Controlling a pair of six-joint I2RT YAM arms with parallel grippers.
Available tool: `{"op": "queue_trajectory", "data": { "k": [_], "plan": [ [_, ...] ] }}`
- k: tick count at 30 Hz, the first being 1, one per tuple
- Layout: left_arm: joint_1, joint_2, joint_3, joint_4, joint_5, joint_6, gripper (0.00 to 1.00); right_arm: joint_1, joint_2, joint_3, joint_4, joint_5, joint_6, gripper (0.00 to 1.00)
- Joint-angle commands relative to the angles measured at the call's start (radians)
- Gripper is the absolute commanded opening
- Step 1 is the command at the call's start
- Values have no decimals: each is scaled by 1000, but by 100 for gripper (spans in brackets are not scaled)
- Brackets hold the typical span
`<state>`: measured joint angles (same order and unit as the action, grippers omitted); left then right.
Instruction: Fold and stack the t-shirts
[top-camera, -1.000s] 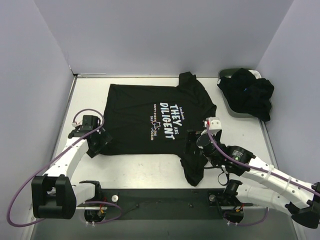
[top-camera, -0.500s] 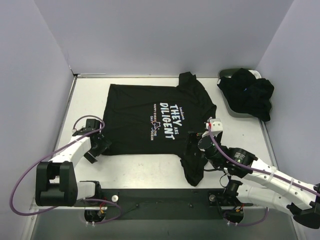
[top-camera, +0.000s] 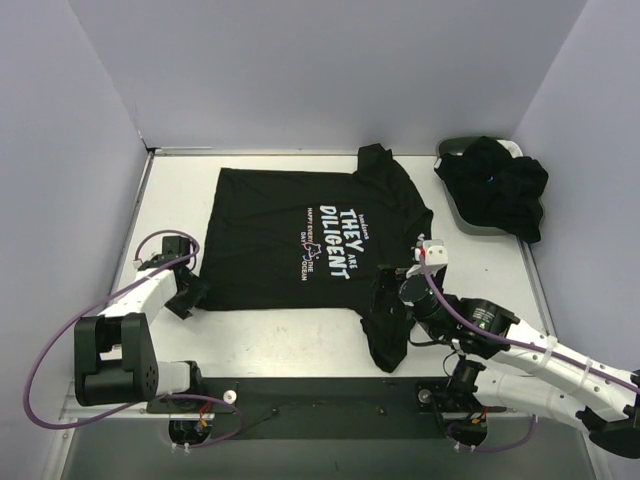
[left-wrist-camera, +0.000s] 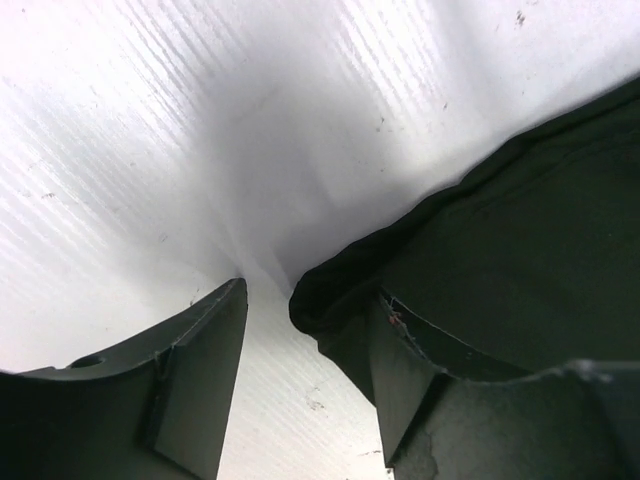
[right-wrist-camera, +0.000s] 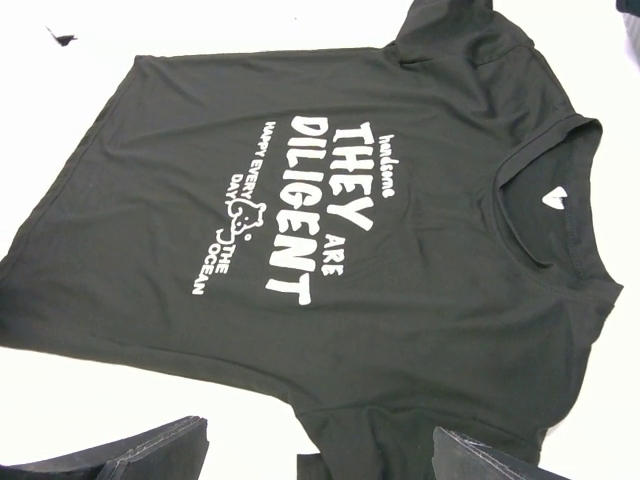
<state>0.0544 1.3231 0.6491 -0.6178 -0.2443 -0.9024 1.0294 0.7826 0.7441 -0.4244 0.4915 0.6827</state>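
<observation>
Left hand (left-wrist-camera: 307, 325) is low on the counter (left-wrist-camera: 150, 120), fingers part-way apart and straddling the hem corner of the printed t-shirt (top-camera: 300, 240). One finger is on bare counter, the other over the cloth. No pinch that I can see.
Right hand (right-wrist-camera: 320, 455) is spread wide and holds nothing. The shirt lies flat ahead of its fingers, collar off to its right.

Step looks like grabbing that corner for the first fold. To do it well:
- keep the fingertips down on the counter
- catch the rolled edge with both layers
- lift just enough to clear
- right hand should take a matching point so the fold line runs straight

Cloth is thin matte black knit, limp, with an edge that curls. The white print is likely a bit stiffer. Counter is white, finely ribbed and looks slick, so the cloth may slide. More black shirts (top-camera: 500, 185) are heaped on the basket (top-camera: 455, 148), well beyond the right hand.
</observation>
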Motion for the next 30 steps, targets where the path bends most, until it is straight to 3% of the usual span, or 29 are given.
{"op": "queue_trajectory", "data": {
  "k": [1,9,13,17,25,30],
  "plan": [
    [9,59,-6,101,17,-24,59,23,14,-5,-8,35,15,95],
    [9,105,-16,156,23,-36,50,40,-19,-20,-42,55,26,95],
    [5,116,-23,171,25,-41,38,41,-37,-34,-51,61,32,95],
    [7,123,-25,184,43,-46,0,41,-29,-41,-86,61,69,95],
    [4,21,-26,161,60,-36,0,41,75,-106,-166,27,227,94],
    [2,-45,-26,142,71,-26,0,46,66,-228,-146,-51,363,91]
  ]
}}
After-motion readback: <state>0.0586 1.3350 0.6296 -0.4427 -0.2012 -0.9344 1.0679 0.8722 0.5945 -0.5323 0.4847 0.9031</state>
